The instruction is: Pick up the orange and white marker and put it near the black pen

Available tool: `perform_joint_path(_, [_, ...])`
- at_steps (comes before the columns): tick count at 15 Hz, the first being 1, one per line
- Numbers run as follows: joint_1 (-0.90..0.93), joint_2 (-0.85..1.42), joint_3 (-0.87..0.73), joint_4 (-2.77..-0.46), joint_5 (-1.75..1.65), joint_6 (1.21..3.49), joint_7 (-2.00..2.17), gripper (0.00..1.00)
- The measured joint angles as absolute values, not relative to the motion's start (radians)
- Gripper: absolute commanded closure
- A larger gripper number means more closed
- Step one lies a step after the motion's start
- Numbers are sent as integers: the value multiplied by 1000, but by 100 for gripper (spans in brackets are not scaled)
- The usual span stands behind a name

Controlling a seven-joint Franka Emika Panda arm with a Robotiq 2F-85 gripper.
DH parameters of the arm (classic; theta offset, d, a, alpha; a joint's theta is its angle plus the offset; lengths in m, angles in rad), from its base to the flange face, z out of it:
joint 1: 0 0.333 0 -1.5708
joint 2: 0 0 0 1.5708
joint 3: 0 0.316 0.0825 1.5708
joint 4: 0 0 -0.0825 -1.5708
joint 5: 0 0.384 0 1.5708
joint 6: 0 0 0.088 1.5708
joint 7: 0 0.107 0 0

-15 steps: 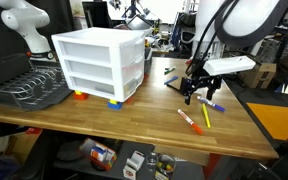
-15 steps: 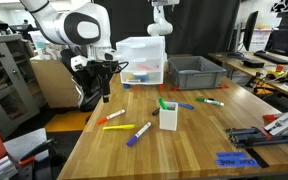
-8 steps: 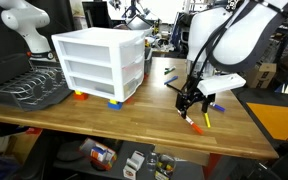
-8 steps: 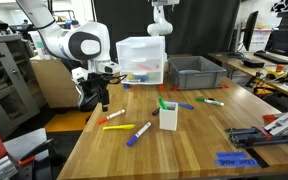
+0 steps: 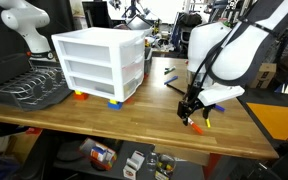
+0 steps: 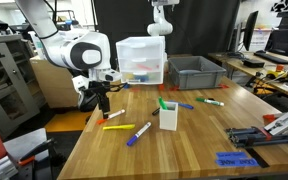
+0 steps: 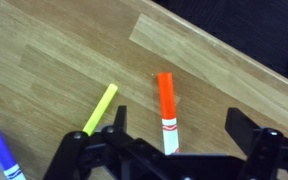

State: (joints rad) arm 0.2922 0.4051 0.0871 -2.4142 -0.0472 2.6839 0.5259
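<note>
Wood bench [image 7: 44,50]: 1 orange-wht marker [image 7: 165,108], 1 yellow marker [image 7: 100,108], 1 purple marker [image 7: 2,155]; hand [image 7: 179,125] wide.

Light: bright, even, falling from above | Shadows: soft, faint on the wooden table [image 5: 84,115] | Glare: pale sheen across the wood in the wrist view | Focus: exterior views small, slightly soft; gripper [image 7: 176,118] dark, blurred at frame bottom

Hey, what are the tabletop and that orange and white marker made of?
The light brown tabletop looks like wood: grain lines and plank seams show, finish matt to satin. The slim orange and white marker is probably smooth plastic: flat, even colour.
</note>
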Motion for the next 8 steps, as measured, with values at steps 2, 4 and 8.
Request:
perform_joint_path(2, [292, 418, 85, -2413, -45, 2698, 526, 5])
perform_joint_path(4, [292, 432, 80, -2412, -45, 2713, 523, 13])
perform_joint_path(8, [292, 451, 77, -2404, -26, 2725, 505, 48])
